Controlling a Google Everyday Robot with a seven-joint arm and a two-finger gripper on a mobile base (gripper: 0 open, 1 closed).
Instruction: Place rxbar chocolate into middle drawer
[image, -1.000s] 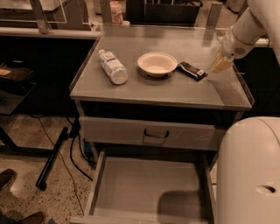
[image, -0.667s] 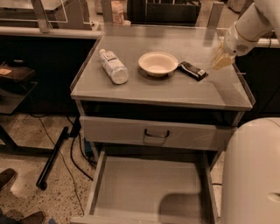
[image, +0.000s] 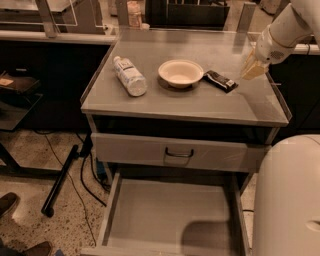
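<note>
Nearest the camera, the robot's white body (image: 290, 200) fills the lower right corner and hides part of the right side of the middle drawer (image: 165, 220). The drawer is pulled out, and its grey floor is bare where it can be seen. Above it is a shut drawer front (image: 150, 150) with a dark loop handle (image: 179, 152), and above that the cabinet top (image: 200, 102).

On the top, from left to right, are a clear plastic bottle (image: 130, 76) lying on its side, a pale bowl (image: 180, 73), and the rxbar chocolate (image: 220, 80). The bar lies flat just beside the bowl's right rim, perhaps touching it. It has not yet been picked up.

The gripper (image: 252, 67) hangs just right of the bar and a little above the surface, apart from it. Whether it is spread or closed I cannot tell.

The likely trouble is the grasp:
- **Flat bar:** it gives little to pinch, so a shallow or off-centre descent could scrape it sideways into the bowl.
- **Nudged bowl:** a knock could slide the bowl toward the bottle.
- **Weak hold:** the bar could drop on the way down past the table edge and land on the floor short of the drawer.
</note>
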